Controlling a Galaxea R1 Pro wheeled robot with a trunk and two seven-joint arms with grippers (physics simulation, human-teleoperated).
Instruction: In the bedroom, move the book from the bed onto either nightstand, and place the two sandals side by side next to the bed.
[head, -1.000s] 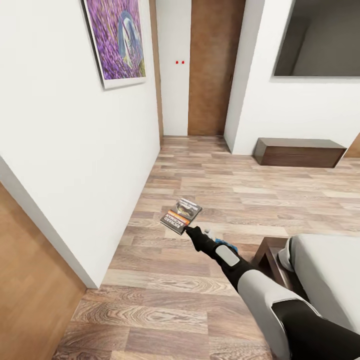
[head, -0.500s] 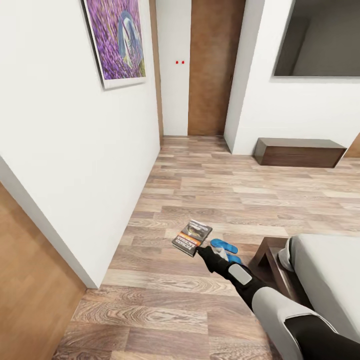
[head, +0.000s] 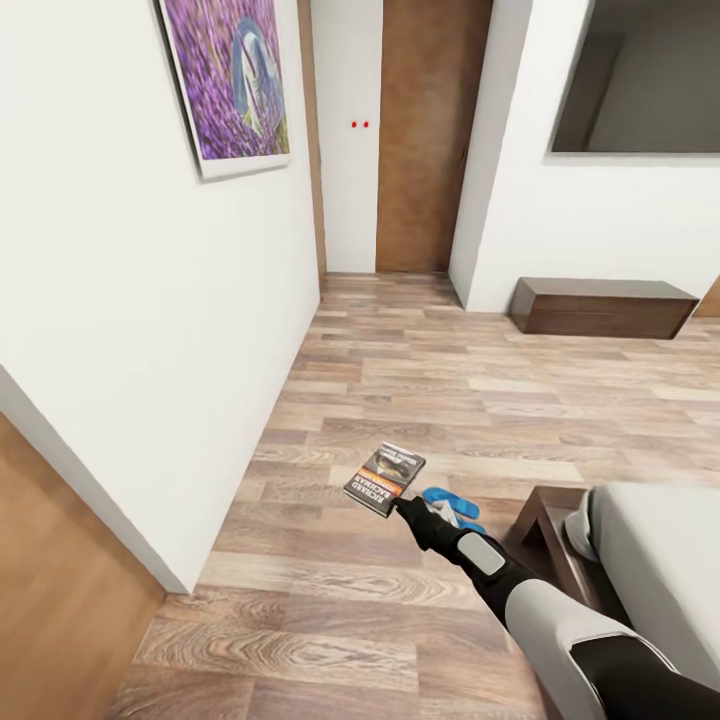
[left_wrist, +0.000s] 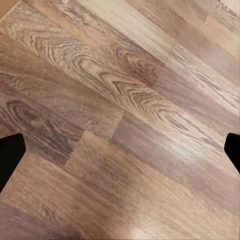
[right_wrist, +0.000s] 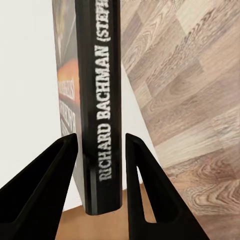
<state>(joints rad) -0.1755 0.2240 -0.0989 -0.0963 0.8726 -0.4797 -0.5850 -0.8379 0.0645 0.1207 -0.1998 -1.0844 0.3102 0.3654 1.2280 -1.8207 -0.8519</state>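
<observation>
Bedroom floor (head: 420, 390) of light-brown wood planks spreads across the head view, bounded by a white wall (head: 150, 330) on the robot's left that carries a purple framed picture (head: 228, 80). At the far end stands a brown wooden door (head: 425, 130), with 2 small red dots (head: 359, 124) on the white panel beside it. A dark screen (head: 645, 75) hangs on the wall to the right, above a long low dark cabinet (head: 600, 305).

At the lower right, the bed (head: 665, 570) shows its light-grey mattress corner over a dark brown frame (head: 545, 525).

The right arm (head: 520, 600) reaches forward from the lower right. Its right gripper (head: 403, 503) clamps the book (head: 385, 479) by one edge, holding it in the air above the floor, cover up with the orange band visible. In the right wrist view, the 2 black fingers (right_wrist: 47, 190) flank the book's spine (right_wrist: 102, 100), lettered "RICHARD BACHMAN".

Just behind the gripper, a blue sandal (head: 450, 500) lies on the floor near the bed's corner.

The left gripper (left_wrist: 120, 150) faces bare planks, its 2 dark fingertips (left_wrist: 10, 152) spread wide, holding nothing.
</observation>
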